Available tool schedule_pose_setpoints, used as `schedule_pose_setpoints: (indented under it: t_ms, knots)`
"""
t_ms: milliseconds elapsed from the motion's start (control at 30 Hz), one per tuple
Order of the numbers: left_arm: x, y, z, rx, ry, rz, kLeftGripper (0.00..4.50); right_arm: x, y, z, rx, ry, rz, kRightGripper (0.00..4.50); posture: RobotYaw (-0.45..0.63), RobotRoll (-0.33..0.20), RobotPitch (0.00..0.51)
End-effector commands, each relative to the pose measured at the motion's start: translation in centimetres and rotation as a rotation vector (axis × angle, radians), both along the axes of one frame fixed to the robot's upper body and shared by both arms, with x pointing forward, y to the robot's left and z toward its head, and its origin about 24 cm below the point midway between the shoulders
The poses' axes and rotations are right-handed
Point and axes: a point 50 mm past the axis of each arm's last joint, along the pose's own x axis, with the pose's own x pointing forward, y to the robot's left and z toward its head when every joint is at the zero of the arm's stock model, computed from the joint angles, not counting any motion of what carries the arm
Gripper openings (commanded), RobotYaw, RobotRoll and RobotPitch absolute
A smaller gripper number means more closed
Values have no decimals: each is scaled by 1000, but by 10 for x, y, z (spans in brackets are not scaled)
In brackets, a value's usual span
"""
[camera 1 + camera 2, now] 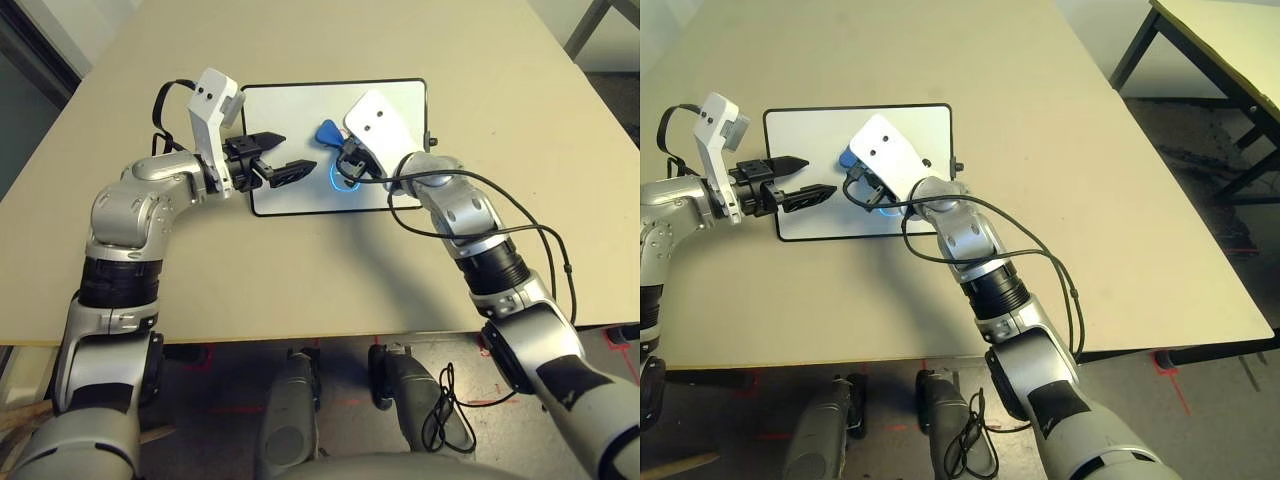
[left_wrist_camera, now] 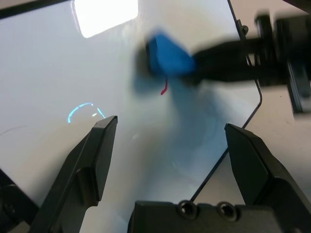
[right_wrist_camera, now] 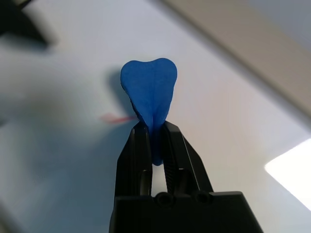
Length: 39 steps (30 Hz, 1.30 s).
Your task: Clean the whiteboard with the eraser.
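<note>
The whiteboard (image 1: 300,105) lies flat on the table, black-framed, with a bluish ring of glare (image 1: 338,180). My right gripper (image 3: 154,132) is shut on the blue eraser (image 3: 149,90), pinching its narrow end, and holds it down against the board's upper middle. Beside the eraser (image 1: 327,132) a short red pen mark (image 3: 116,117) shows on the white surface. My left gripper (image 1: 297,151) hovers open over the board's left half, its fingers (image 2: 99,155) spread wide and pointing toward the eraser (image 2: 167,56), nothing between them.
The tan table (image 1: 300,270) stretches all round the board, its front edge near my body. A black cable (image 1: 520,230) loops along my right forearm. A second table (image 1: 1230,60) stands off to the far right.
</note>
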Motion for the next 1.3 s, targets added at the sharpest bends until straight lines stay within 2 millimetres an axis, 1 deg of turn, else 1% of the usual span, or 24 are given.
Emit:
schedule_pose_setpoints:
  t_ms: [33, 167, 300, 433, 500, 633, 700, 833, 933, 1100, 1300]
  knots:
    - [-3, -4, -5, 4, 20, -22, 4500, 3, -3, -5, 0, 10, -18, 222, 78, 0, 242]
    - [-3, -5, -5, 2, 22, -24, 4500, -5, 3, -17, -16, 45, 17, 222, 78, 0, 242]
    - [-3, -5, -5, 1, 23, -24, 4500, -19, 12, -30, -34, 84, 70, 222, 76, 0, 247]
    - [-3, -5, -5, 1, 25, -26, 4500, -26, 15, -33, -41, 95, 93, 222, 77, 0, 249]
    - [-4, -5, -5, 1, 25, -27, 4500, -25, 15, -29, -38, 85, 90, 222, 77, 0, 249]
    - [-4, -6, -6, 1, 26, -29, 4500, -15, 10, -6, -21, 19, 51, 222, 77, 0, 249]
    - [-4, -6, -6, 1, 26, -30, 4500, -13, 9, 2, -14, -4, 41, 222, 76, 0, 249]
    - [-4, -6, -6, 0, 26, -32, 4500, -11, 9, 9, -5, -24, 35, 222, 76, 0, 249]
    - [-4, -7, -6, -2, 26, -33, 4500, -9, 9, 5, -14, -18, 29, 222, 76, 0, 249]
    - [-5, -8, -5, -3, 26, -35, 4500, -6, 7, -13, -41, 15, 23, 222, 78, 0, 250]
    - [-5, -8, -5, -1, 28, -35, 4500, -11, 11, -20, -50, 36, 49, 222, 80, 0, 252]
